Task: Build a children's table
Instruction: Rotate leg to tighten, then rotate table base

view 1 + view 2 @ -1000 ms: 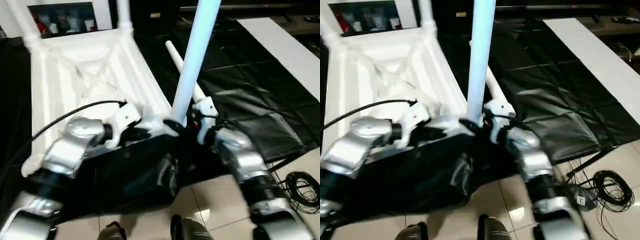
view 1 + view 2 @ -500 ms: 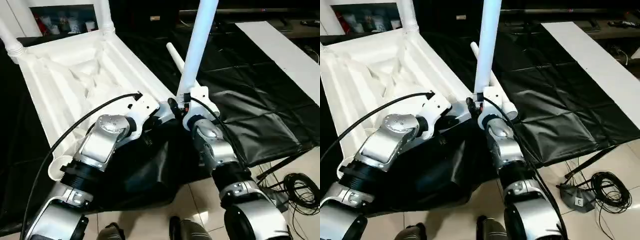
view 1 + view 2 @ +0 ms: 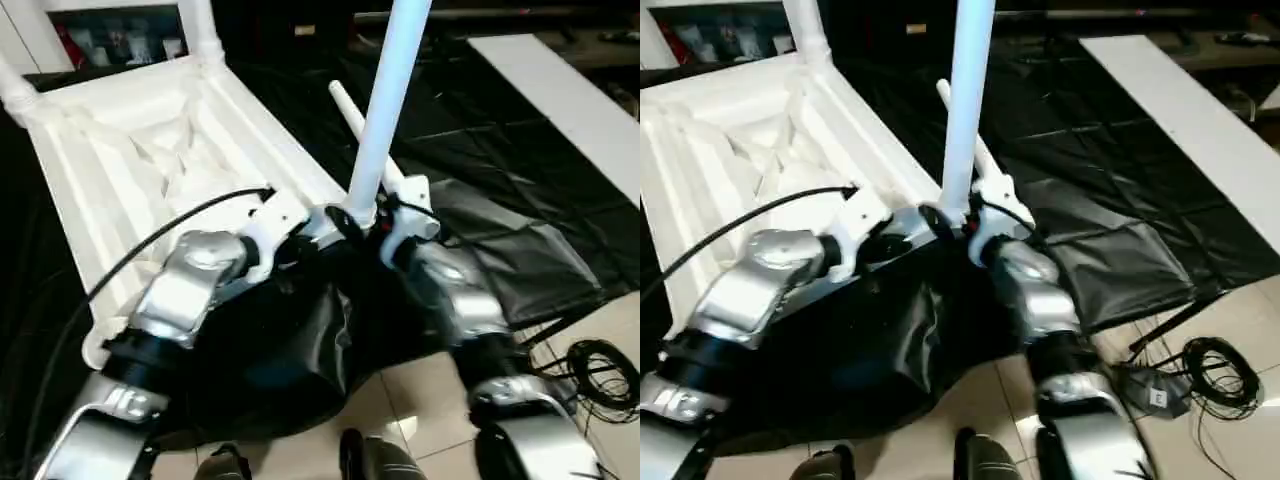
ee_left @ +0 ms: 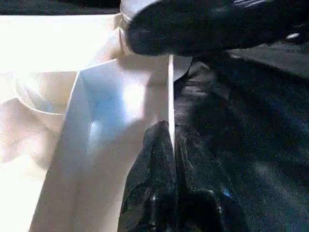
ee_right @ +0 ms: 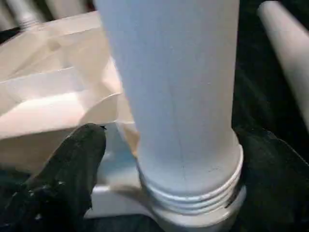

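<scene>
The children's table's white tabletop (image 3: 150, 160) lies upside down on a black sheet, ribs showing. Two legs (image 3: 200, 25) stand in its far corner sockets. A third leg (image 3: 385, 110) stands upright in the near right corner socket, its threaded collar (image 5: 193, 193) just above the socket. My right gripper (image 5: 174, 135) straddles this leg's base, and a gap shows between one finger (image 5: 72, 179) and the tube. My left gripper (image 4: 170, 140) is shut on the tabletop's thin rim (image 4: 171, 96) beside that corner. A fourth leg (image 3: 350, 112) lies on the sheet behind.
A flat white board (image 3: 560, 90) lies at the far right on the black sheet (image 3: 500, 200). A white cabinet with glass doors (image 3: 110, 40) stands behind the tabletop. Coiled cables (image 3: 600, 370) lie on the tiled floor at the near right.
The tabletop has turned on the sheet, its far end swinging left. Both grippers stay at the upright leg's base, and the leg still stands in the near right corner socket.
</scene>
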